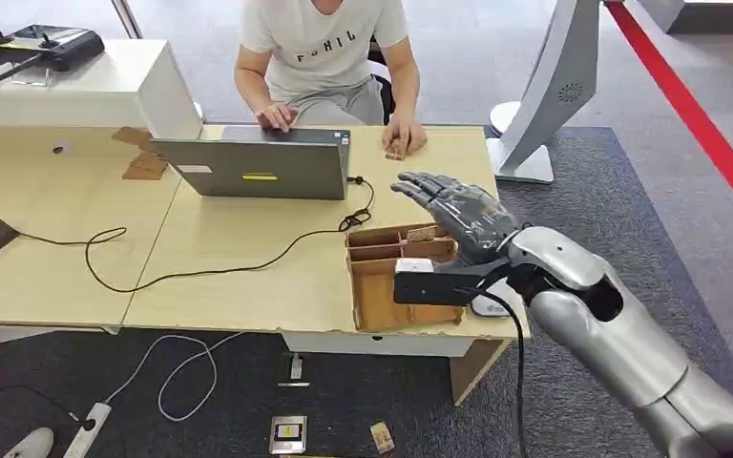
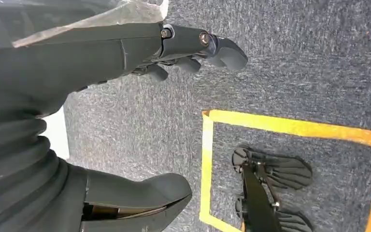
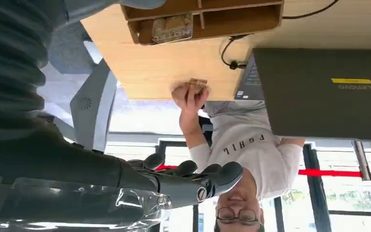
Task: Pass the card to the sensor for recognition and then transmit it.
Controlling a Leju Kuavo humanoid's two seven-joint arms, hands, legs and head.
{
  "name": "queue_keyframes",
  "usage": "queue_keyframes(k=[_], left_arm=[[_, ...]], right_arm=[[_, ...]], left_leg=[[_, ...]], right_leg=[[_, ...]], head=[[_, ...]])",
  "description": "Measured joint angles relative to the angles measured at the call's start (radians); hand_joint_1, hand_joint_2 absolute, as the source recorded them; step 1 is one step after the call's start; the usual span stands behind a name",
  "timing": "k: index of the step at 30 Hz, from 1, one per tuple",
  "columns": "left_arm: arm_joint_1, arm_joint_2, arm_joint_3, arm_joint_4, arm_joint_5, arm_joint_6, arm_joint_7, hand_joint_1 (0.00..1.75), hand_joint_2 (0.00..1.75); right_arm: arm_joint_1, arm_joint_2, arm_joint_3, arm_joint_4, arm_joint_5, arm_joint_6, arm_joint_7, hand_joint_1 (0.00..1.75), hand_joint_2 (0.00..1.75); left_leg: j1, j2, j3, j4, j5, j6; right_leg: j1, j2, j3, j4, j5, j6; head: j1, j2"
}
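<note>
Floor: I see dark grey carpet (image 1: 573, 172) under the table, with paler smooth flooring (image 1: 496, 48) beyond it and a red stripe (image 1: 697, 119) running diagonally at the far right.
Floor marking: my left wrist view shows yellow tape (image 2: 290, 126) laid as a corner on the carpet.
Table: I see a light wooden table (image 1: 248, 277) made of two tops butted together.
White unit: a white cabinet (image 1: 95, 91) stands at the table's far left.
Stand: I see a white slanted pedestal (image 1: 558, 86) on a round base, just beyond the table's right end.
Windows: my right wrist view shows bright, dark-framed glazing (image 3: 338, 203) behind the seated person.
Light: I read it as even daylight.
</note>
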Motion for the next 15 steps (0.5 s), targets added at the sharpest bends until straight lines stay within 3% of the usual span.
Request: queue_keyframes(k=[15], left_arm=[[-0.001, -0.006, -0.022, 0.0, 0.006, 0.003, 0.02, 0.0, 1.75]], right_arm=[[-0.001, 0.136, 0.005, 0.174, 0.104, -0.055, -0.085, 0.0, 1.75]], left_leg=[[0.0, 0.0, 0.0, 0.0, 0.0, 0.0]], right_leg=[[0.0, 0.0, 0.0, 0.0, 0.0, 0.0]], head=[[0.0, 0.0]])
